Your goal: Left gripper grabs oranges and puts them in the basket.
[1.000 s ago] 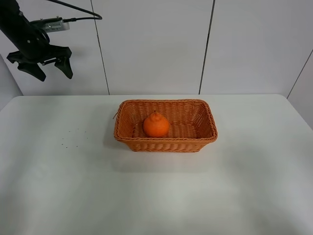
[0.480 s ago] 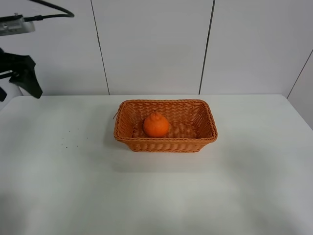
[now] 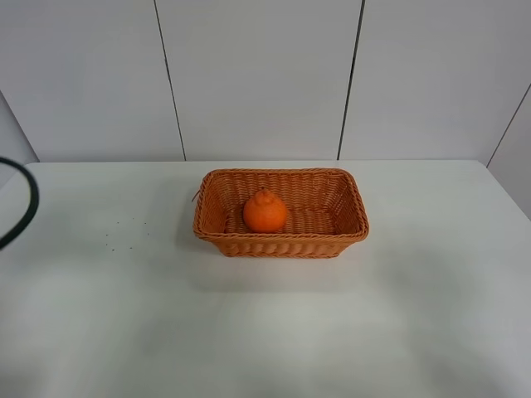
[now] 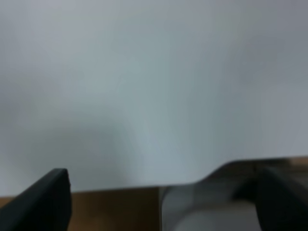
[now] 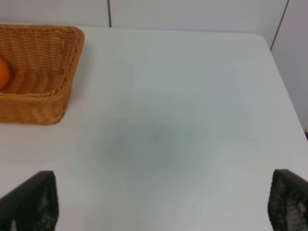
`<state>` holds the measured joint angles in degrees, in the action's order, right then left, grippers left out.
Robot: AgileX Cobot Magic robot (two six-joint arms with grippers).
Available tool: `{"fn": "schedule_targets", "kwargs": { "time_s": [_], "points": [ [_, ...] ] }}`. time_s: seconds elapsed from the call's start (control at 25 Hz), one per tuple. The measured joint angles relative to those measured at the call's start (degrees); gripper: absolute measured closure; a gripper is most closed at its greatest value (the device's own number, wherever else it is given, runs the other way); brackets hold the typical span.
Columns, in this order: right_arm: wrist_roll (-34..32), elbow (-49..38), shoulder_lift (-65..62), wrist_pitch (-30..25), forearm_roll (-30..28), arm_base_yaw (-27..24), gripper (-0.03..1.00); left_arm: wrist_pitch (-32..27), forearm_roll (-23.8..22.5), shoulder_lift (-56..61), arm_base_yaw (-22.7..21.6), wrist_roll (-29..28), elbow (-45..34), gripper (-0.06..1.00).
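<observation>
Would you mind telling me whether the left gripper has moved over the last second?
Yes. It retreated leftward, away from the basket, and has left the exterior high view; only a cable remains.

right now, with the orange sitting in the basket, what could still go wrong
Little looks at risk. The orange rests inside the basket, left of its middle. A black cable loops over the table's left edge and might drag across it. The left gripper hangs open at the table's edge, with nothing between its fingers.

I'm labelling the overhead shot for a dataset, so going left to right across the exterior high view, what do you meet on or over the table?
Black cable loop at the left edge → small dark specks on the table → left wall of the basket → orange inside it → bare tabletop to the right edge.
</observation>
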<state>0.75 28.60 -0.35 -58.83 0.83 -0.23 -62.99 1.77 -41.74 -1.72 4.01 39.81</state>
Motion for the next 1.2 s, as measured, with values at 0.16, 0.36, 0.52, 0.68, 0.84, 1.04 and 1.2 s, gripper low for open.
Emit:
{"fn": "schedule_targets", "kwargs": {
  "time_s": [0.16, 0.36, 0.52, 0.68, 0.84, 1.04, 1.2],
  "points": [
    [0.0, 0.0, 0.0, 0.0, 0.0, 0.0, 0.27, 2.8, 0.0, 12.9, 0.0, 0.0, -7.0, 0.07],
    [0.0, 0.0, 0.0, 0.0, 0.0, 0.0, 0.27, 2.4, -0.6, 24.5, 0.0, 0.0, -11.5, 0.07],
    [0.0, 0.0, 0.0, 0.0, 0.0, 0.0, 0.27, 2.6, -0.6, 30.0, 0.0, 0.0, -11.5, 0.07],
    [0.0, 0.0, 0.0, 0.0, 0.0, 0.0, 0.27, 2.6, -0.6, 34.3, 0.0, -0.1, -11.5, 0.07],
    [0.0, 0.0, 0.0, 0.0, 0.0, 0.0, 0.27, 2.6, -0.6, 38.6, 0.0, -0.6, -11.6, 0.07],
    [0.0, 0.0, 0.0, 0.0, 0.0, 0.0, 0.27, 2.6, -0.7, 42.0, 0.0, -1.1, -11.6, 0.07],
    [0.0, 0.0, 0.0, 0.0, 0.0, 0.0, 0.27, 2.6, -1.3, 42.1, 0.0, -1.7, -11.6, 0.07]
  ]
}}
